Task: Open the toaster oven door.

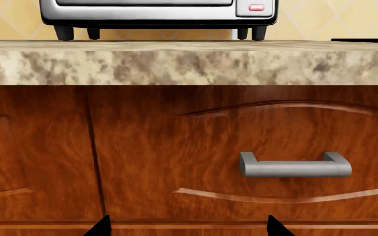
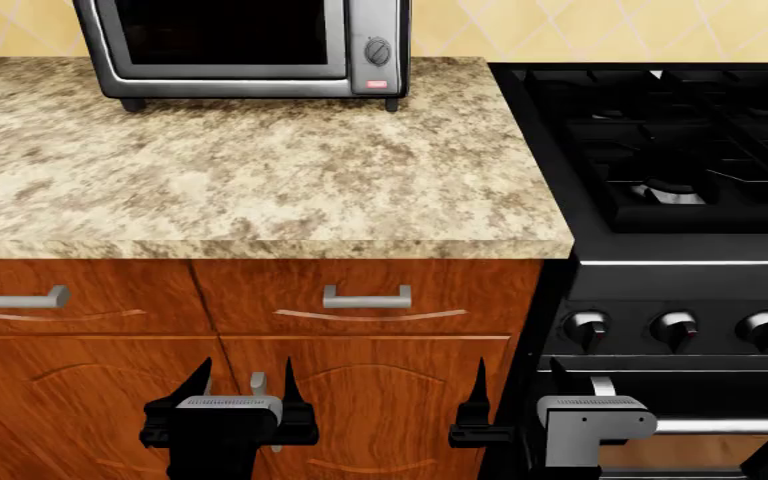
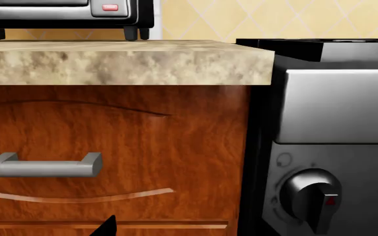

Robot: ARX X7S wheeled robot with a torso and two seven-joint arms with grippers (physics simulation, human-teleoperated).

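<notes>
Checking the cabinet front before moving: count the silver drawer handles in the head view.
2. One drawer handle sits at the left under the granite countertop; the other is nearer the gas stove. Others may lie beyond the frame.

Silver toaster oven (image 2: 244, 45), speckled beige countertop (image 2: 251, 170), black stove (image 2: 678, 150), reddish-brown cabinets (image 2: 91, 400).

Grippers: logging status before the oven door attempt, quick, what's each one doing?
Left gripper: open, holding nothing.
Right gripper: open, holding nothing.

toaster oven (image 2: 244, 48) top cropped by frame edge, right hand (image 2: 519, 400) far finger hidden against black stove (image 2: 678, 200)
</notes>
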